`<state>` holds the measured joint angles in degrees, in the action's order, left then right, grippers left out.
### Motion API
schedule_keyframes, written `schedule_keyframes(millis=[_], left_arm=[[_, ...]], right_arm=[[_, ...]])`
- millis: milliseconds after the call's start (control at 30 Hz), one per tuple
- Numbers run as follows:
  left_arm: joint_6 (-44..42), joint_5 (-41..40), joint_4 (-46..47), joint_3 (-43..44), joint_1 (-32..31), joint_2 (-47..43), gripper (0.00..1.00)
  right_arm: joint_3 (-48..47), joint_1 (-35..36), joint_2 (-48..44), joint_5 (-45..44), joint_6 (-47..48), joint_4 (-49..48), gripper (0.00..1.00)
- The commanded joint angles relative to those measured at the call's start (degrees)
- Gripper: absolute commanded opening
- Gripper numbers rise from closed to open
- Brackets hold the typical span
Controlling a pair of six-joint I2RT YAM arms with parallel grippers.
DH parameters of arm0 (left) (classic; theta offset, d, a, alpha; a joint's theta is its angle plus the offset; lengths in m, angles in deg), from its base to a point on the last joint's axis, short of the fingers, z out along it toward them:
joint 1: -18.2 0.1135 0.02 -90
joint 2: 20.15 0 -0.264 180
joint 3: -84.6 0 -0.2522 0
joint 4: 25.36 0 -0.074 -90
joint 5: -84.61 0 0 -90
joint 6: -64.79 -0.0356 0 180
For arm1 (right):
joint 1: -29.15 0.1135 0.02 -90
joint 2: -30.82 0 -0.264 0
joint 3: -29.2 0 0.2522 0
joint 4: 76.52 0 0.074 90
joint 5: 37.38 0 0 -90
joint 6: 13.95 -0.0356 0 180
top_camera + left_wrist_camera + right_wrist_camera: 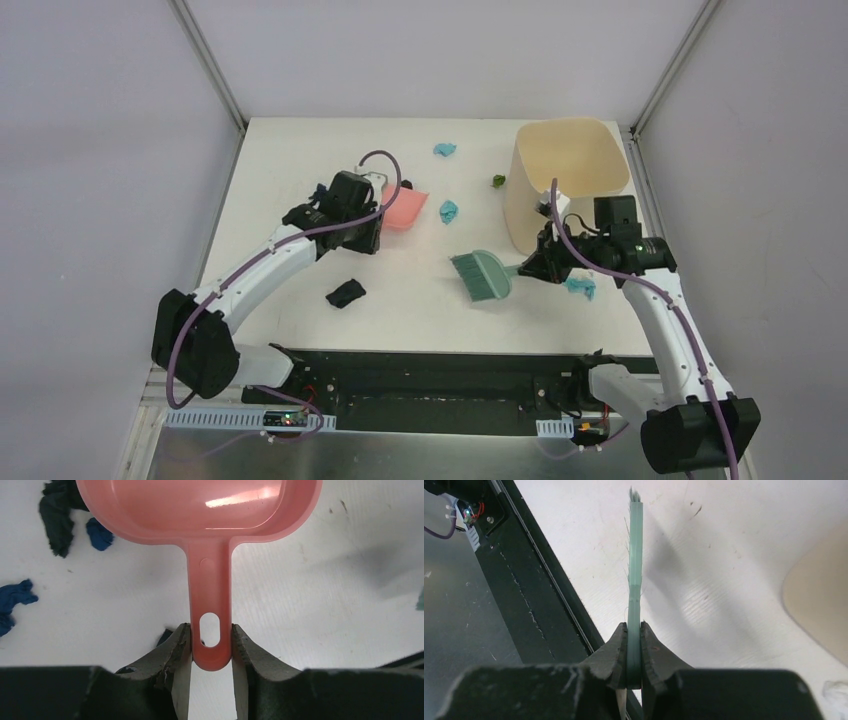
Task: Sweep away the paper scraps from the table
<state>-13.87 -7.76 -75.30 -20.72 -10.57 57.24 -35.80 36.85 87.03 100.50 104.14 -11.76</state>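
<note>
Squeezing the pink dustpan (210,580) by its handle, the left claw (211,647) is closed on it, ready to catch. The right claw (634,652) pinches the teal brush (635,570) tight for pushing. Paper scraps (448,211) dot the table (300,160), mid-frame and higher; a tiny one there may be green.

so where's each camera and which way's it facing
Top external: above and behind, looking down on the table; both arms show.
Left wrist: on that wrist, looks past the left gripper at the pink dustpan it clamps.
Right wrist: on that wrist, looks past the right gripper at the teal brush, edge-on.
Shared: top and left wrist both show the dustpan.
</note>
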Motion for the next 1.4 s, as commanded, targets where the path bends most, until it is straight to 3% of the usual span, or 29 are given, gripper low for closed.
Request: schedule_keyframes(millis=[0,200,367,500,733,1000,1267,1367], left_arm=[[-5.82,7.10,2.12,-2.40,-3.84,-4.63,0.00],[-10.75,11.83,4.52,-4.87,-11.31,-6.56,0.00],[-12.46,15.70,4.32,-6.11,-17.09,-3.93,0.00],[-13.18,18.89,2.99,-4.64,-20.60,0.14,0.00],[-14.07,20.79,-0.18,-1.95,-26.82,7.90,0.00],[-15.88,20.99,-0.86,-1.06,-30.95,8.20,0.00],[-19.86,14.69,-10.09,7.47,-33.54,11.01,0.00],[-19.88,11.18,-10.88,8.04,-34.15,13.33,0.00]], right_arm=[[-10.77,0.27,1.93,-0.37,6.10,6.29,0.00],[-20.71,0.46,3.20,-12.14,13.81,19.12,0.00],[-18.72,0.34,0.63,-28.45,15.31,24.07,0.00],[-18.04,-4.00,-0.01,-35.23,17.20,27.28,0.00],[-20.02,-10.01,-0.44,-44.55,19.74,25.55,0.00],[-23.07,-13.76,0.06,-57.19,23.62,22.89,0.00],[-10.99,-15.00,-4.72,-67.36,22.82,1.02,0.00],[-9.64,-15.08,-4.33,-68.53,20.33,-1.59,0.00]])
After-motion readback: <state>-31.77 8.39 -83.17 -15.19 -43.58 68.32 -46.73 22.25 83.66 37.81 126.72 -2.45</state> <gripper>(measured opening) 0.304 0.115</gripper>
